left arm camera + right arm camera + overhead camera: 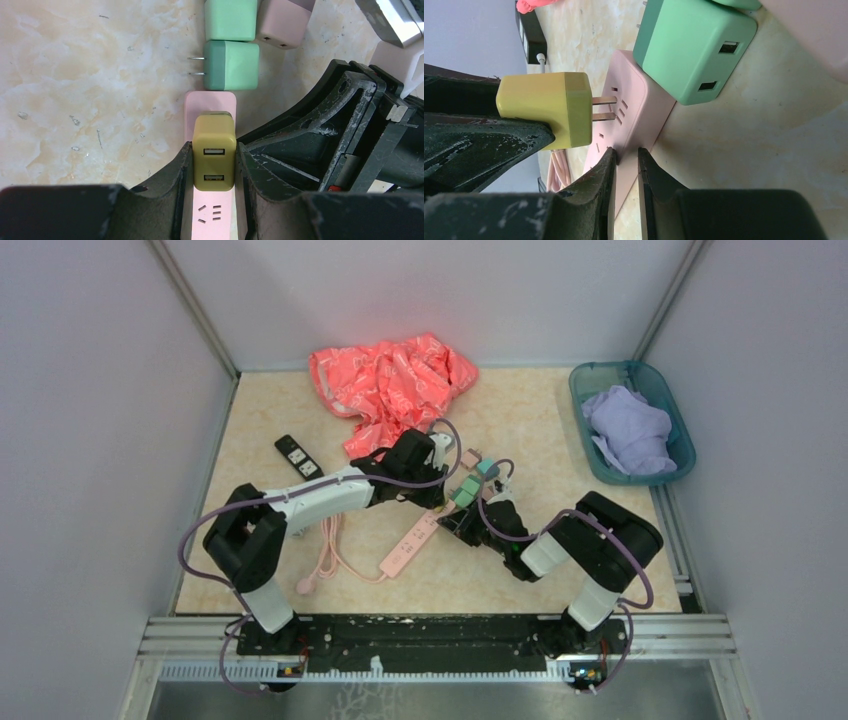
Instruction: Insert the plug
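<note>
Top view, I see both arms meeting at the pink power strip [410, 545] mid-table; on left wrist, the left gripper [214, 150] is clamped on the yellow plug [214, 162] over the strip (a green charger [232, 65] lies just beyond); on right wrist, the right gripper [626, 156] pinches the strip's edge, prongs [603, 108] at its slots

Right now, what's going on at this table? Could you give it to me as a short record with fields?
Left gripper: shut on yellow plug
Right gripper: clamped on edge of pink power strip
Plug state: prongs mostly exposed, tips at the strip's slots; not seated
Nearby: green adapter lying on its side beside the strip's end
Farther back: black power strip, red bag, teal basket holding lilac cloth
</note>
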`<control>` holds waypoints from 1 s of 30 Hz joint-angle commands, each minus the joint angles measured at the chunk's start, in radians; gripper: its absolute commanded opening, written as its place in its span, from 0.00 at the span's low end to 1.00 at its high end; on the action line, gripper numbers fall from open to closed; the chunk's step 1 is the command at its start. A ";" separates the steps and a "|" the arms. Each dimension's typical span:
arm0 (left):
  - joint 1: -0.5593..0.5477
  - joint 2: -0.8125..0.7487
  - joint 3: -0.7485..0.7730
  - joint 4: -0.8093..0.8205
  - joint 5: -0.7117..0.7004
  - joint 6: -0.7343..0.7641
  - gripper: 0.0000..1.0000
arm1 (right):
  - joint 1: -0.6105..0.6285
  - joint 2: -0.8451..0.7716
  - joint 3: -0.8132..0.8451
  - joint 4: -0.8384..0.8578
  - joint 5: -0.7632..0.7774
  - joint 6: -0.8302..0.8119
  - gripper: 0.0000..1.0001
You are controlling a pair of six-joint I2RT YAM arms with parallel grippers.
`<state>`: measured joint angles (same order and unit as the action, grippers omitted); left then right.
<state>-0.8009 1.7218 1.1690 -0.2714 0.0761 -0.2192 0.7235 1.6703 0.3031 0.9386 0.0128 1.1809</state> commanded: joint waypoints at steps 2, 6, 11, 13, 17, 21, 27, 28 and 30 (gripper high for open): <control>-0.019 0.020 0.039 -0.011 -0.007 0.022 0.00 | -0.003 0.038 -0.019 -0.060 0.033 -0.056 0.13; -0.025 0.032 0.047 -0.022 -0.021 0.026 0.00 | -0.003 0.049 -0.015 -0.049 0.022 -0.055 0.13; -0.038 0.046 0.067 -0.056 -0.058 0.033 0.00 | -0.002 0.058 -0.014 -0.041 0.015 -0.053 0.13; -0.043 0.049 0.073 -0.067 -0.072 0.035 0.00 | -0.002 0.057 -0.014 -0.041 0.014 -0.053 0.13; -0.060 0.064 0.081 -0.082 -0.098 0.040 0.00 | -0.002 0.053 -0.009 -0.043 0.008 -0.061 0.13; -0.074 0.098 0.098 -0.123 -0.137 0.035 0.00 | -0.003 0.032 -0.019 -0.027 0.006 -0.071 0.17; -0.094 0.122 0.102 -0.144 -0.187 0.043 0.00 | -0.002 -0.008 -0.035 -0.050 0.039 -0.076 0.23; -0.097 0.126 0.103 -0.147 -0.197 0.043 0.00 | -0.002 -0.008 -0.037 -0.046 0.038 -0.076 0.25; -0.104 0.139 0.108 -0.162 -0.215 0.044 0.00 | -0.002 -0.025 -0.045 -0.025 0.033 -0.076 0.28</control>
<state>-0.8883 1.7954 1.2720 -0.3752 -0.0845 -0.1879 0.7235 1.6688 0.2897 0.9623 0.0124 1.1477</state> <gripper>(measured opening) 0.347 0.253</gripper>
